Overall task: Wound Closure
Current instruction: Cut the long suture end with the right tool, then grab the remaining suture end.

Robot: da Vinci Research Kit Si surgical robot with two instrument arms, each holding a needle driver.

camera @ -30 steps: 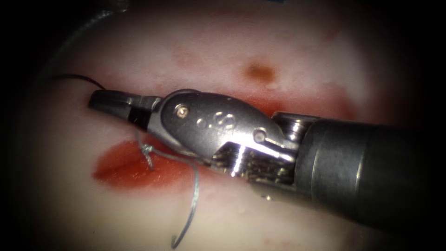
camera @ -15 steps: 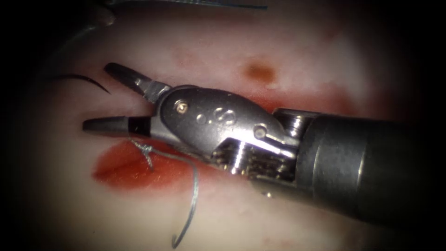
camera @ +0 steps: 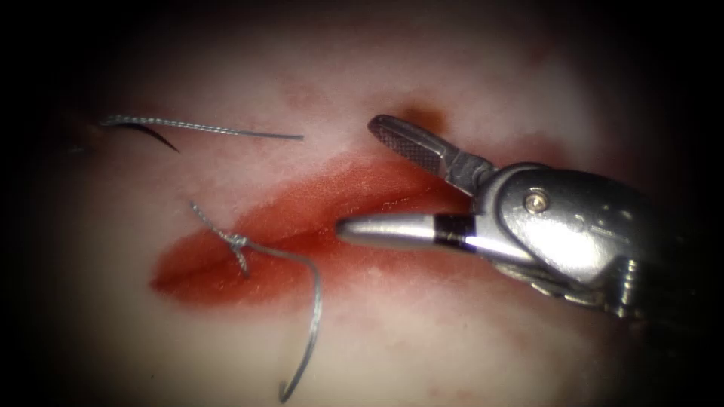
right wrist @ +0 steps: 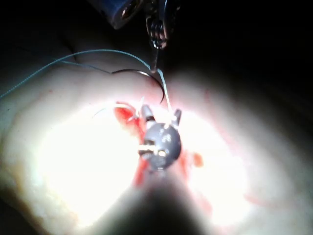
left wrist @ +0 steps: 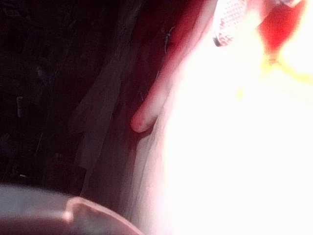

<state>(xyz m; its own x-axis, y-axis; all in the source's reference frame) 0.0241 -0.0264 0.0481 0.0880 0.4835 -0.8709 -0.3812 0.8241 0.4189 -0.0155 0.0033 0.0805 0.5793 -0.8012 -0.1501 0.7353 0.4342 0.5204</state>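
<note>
Needle [camera: 147,132] is a dark curve up and left of the cut [camera: 226,275], beside a loose strand of thread [camera: 204,128]. I can't tell if its tip is in the tissue [camera: 452,347]. In my right wrist view the left tool [right wrist: 155,66] looks clamped on that thread right by the needle's arc. A knot [camera: 237,241] sits on the cut's left part with a tail curling down, and the right tool [camera: 356,177] hangs jaws wide over the cut's right part, holding nothing.

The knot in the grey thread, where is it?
In the endoscope view, the small grey thread knot sits at the left end of the red cut, left of the right arm's open silver pincer.
</note>
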